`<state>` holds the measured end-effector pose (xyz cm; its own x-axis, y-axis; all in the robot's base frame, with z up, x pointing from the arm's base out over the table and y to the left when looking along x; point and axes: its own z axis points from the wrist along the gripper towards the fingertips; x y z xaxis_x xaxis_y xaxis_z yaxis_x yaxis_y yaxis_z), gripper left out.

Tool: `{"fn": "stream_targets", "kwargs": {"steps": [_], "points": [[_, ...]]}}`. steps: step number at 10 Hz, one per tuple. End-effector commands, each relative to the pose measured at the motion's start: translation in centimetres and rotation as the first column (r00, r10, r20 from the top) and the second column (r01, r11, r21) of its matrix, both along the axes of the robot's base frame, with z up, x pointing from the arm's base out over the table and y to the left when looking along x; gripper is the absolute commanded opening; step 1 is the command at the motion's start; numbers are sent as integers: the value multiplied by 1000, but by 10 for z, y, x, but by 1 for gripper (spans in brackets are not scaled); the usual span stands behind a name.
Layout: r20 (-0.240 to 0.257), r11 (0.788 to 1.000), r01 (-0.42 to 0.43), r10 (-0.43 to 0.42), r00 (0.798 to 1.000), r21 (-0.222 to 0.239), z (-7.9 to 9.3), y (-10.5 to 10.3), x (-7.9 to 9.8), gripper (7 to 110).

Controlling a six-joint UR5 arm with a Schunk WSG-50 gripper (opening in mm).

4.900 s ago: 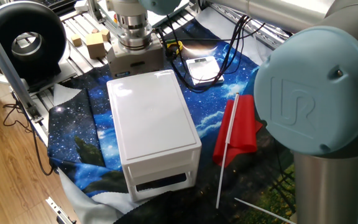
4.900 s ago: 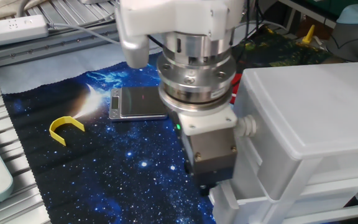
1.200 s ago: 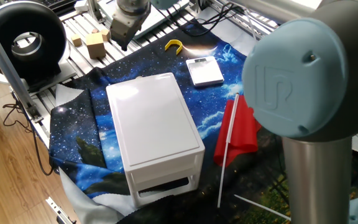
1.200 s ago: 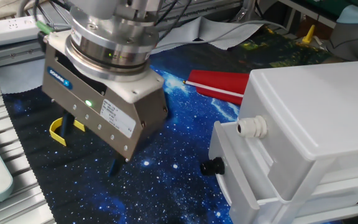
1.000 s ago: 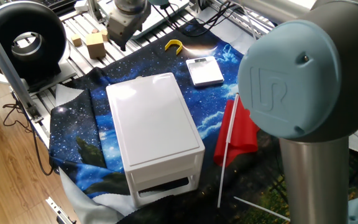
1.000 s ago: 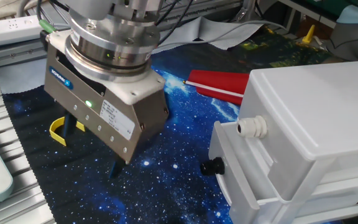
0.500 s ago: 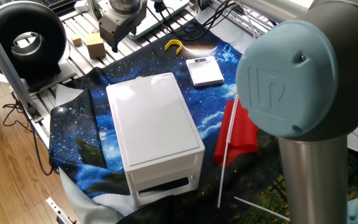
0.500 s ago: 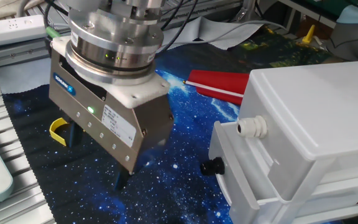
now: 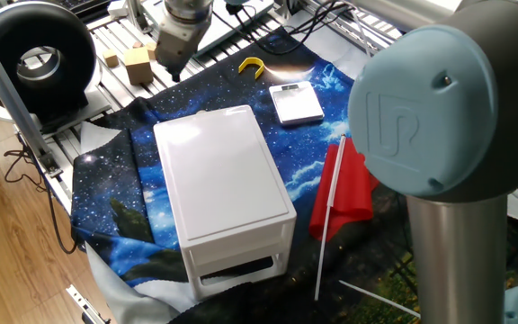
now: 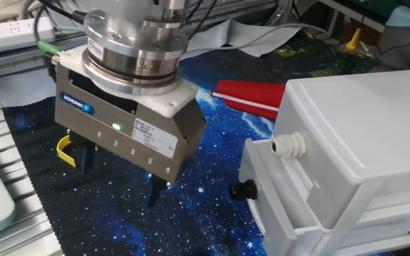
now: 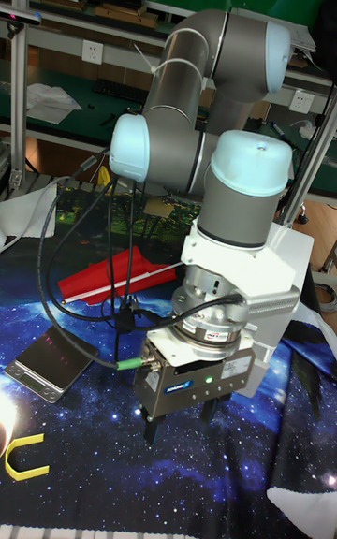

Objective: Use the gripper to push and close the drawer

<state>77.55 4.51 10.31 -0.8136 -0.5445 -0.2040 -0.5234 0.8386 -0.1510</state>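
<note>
Lower drawer of the white cabinet (image 9: pixel 226 191) sits pulled out from the cabinet body, its front carrying a black knob and the drawer above it a white knob (image 10: pixel 289 146); from the other side only the closed end of the cabinet shows. The cabinet stands on the starry blue cloth (image 9: pixel 115 189), toward its near edge in the view from behind the arm joint.

Well apart from the drawer front, the gripper (image 10: pixel 117 172) hangs over the far part of the cloth, its boxy body tilted and a green light lit on its face. Its two black fingers (image 11: pixel 149 427) are spread with nothing between them, so it is released.

Just behind the fingers lies a yellow clip (image 10: pixel 65 149), near the cloth's edge. A small scale (image 9: pixel 296 103) rests between that clip and a folded red flag (image 9: pixel 344 187) with a white stick, which lies along the cloth's side beside the cabinet. Wooden blocks (image 9: pixel 131 63) sit on the metal rails beyond the cloth, beside a black round fan (image 9: pixel 31 59).
</note>
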Motion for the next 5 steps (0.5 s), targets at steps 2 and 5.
{"fn": "stream_targets", "kwargs": {"steps": [2, 5], "points": [[37, 988, -137, 140, 990, -74, 3, -11, 10, 7], [78, 967, -240, 247, 966, -88, 1, -18, 6, 7]]}}
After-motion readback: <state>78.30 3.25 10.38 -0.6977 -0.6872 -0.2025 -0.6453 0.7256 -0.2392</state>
